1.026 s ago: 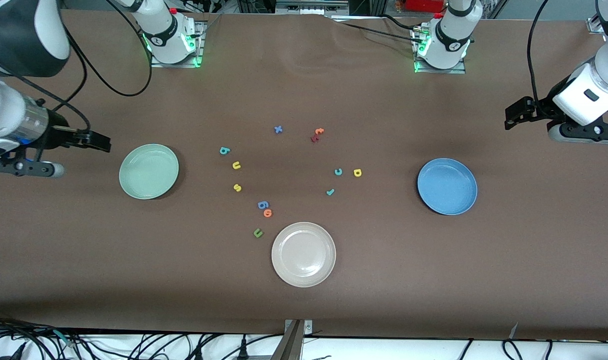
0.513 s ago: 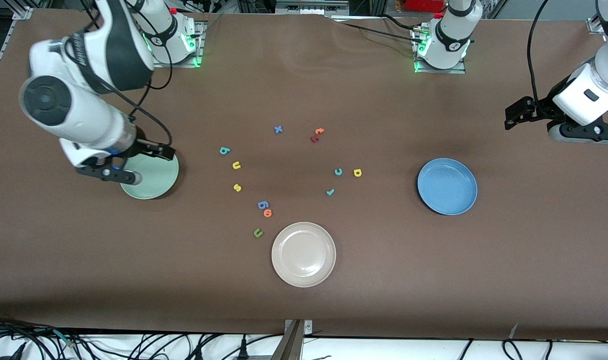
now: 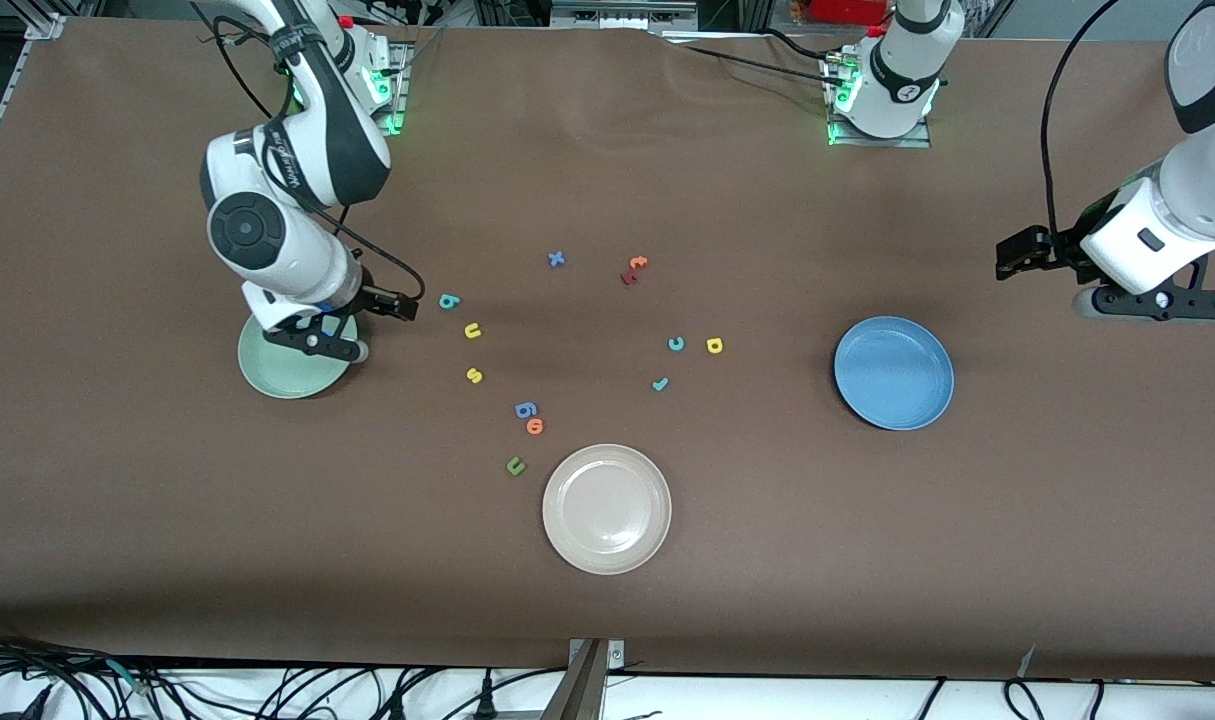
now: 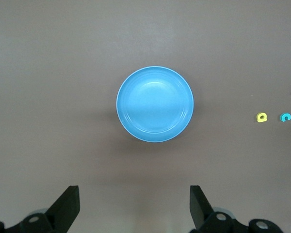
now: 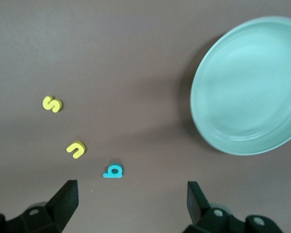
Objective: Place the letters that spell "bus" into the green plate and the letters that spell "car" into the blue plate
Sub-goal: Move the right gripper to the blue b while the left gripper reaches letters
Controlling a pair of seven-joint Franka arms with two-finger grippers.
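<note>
A: Right arm, entry?
B: Reaches from its base, elbow bent; right end effector (image 3: pixel 392 303) up in the air, fingers (image 5: pixel 63 199) spread wide, nothing between them.
A: Left arm?
B: Starts to move at its end of the worktop; left end effector (image 3: pixel 1012 255) likewise agape, fingers (image 4: pixel 68 206) holding nothing.

A pale mint-green plate (image 3: pixel 287 375) sits at mid-left of the front frame, a bright blue plate (image 3: pixel 894 373) at mid-right, a beige-white plate (image 3: pixel 607 509) low in the centre. Between them: teal b (image 3: pixel 449 301), yellow u (image 3: pixel 473 331), yellow s (image 3: pixel 474 376), teal c (image 3: pixel 676 344), yellow a (image 3: pixel 714 346), teal r (image 3: pixel 659 384), all on a plain brown table (image 3: pixel 867 550)
</note>
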